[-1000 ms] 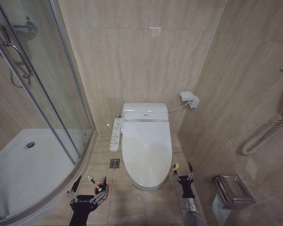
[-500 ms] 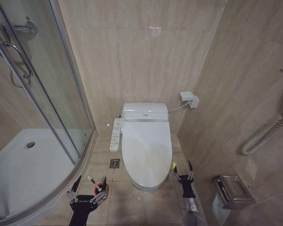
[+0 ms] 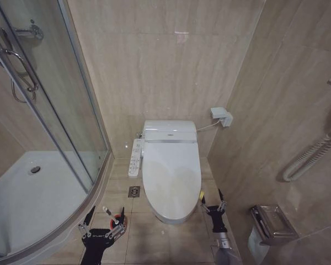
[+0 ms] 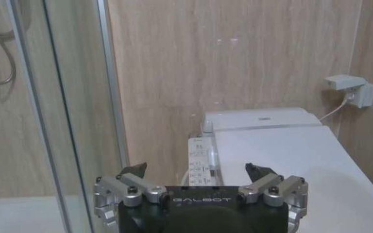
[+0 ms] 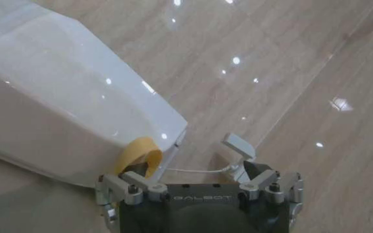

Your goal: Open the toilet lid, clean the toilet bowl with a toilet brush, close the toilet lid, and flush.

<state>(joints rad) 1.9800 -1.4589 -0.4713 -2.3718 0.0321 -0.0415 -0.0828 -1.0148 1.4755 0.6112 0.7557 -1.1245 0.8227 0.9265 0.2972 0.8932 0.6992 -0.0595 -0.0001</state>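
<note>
Right gripper (image 3: 211,200) is sitting spread and empty just beside the toilet lid's (image 3: 171,176) right front edge, lid lying to its left, long axis running away toward the wall. Yellow tab (image 5: 138,151) is touching one finger. Lid is glossy white, shut flat. Left gripper (image 3: 103,220) is hanging spread near the toilet brush (image 3: 117,216), farther off.

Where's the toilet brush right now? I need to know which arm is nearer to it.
In the head view the toilet brush stands on the floor left of the closed toilet lid, directly ahead of the left gripper.
</note>
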